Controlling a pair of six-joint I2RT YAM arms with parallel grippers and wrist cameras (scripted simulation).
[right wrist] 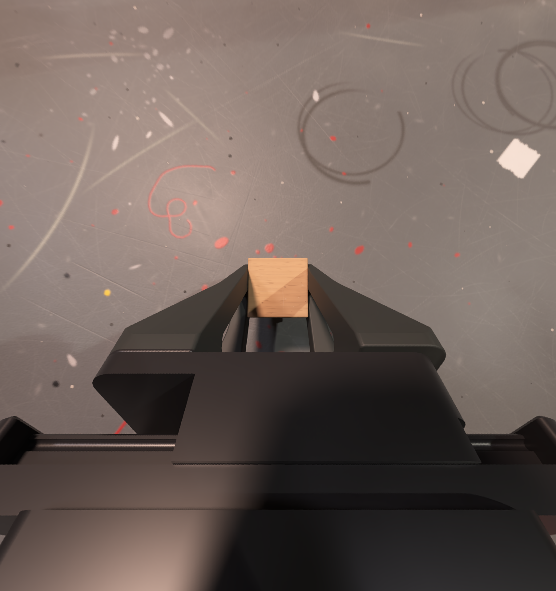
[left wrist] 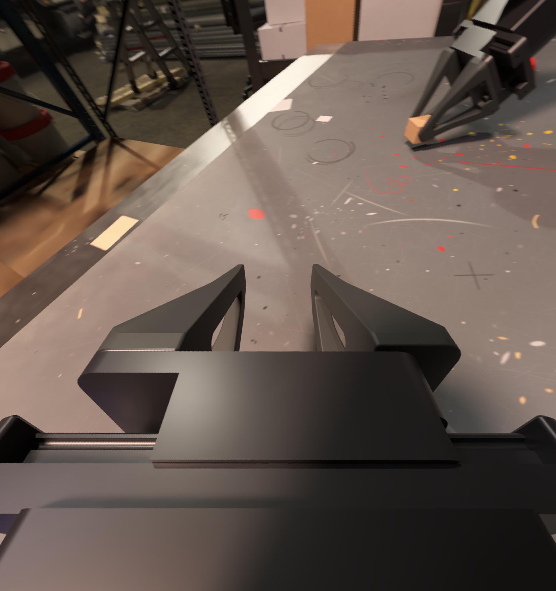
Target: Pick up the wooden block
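Gripping the wooden block (right wrist: 277,287) between the tips of my right gripper (right wrist: 277,281): both fingers press flat on its two opposite side faces, at centre frame in the right wrist view. In the left wrist view the same block (left wrist: 416,129) shows at upper right, pinched at the fingertips of that gripper (left wrist: 425,129), with a dark shadow just beneath it on the table (left wrist: 334,224). It sits at or barely above the surface (I cannot tell which from these angles).

My left gripper (left wrist: 277,271) is idle, fingers parted with bare tabletop visible between them, low centre of its frame, well apart from the block.

Handling judgement: small, rigid cube of pale wood, likely light; smooth faces with faint grain, so some slip risk if the clamp relaxes. Not fragile. The hold is near the fingertips only, so a tilt could let it pivot. Parallel side faces are the right place to grip; a deeper seat would be safer.

Writing: none legible on the block or grippers. The table carries paint specks, ring marks, a red looping scrawl (right wrist: 174,204) and a white square patch (right wrist: 518,162), no readable text.
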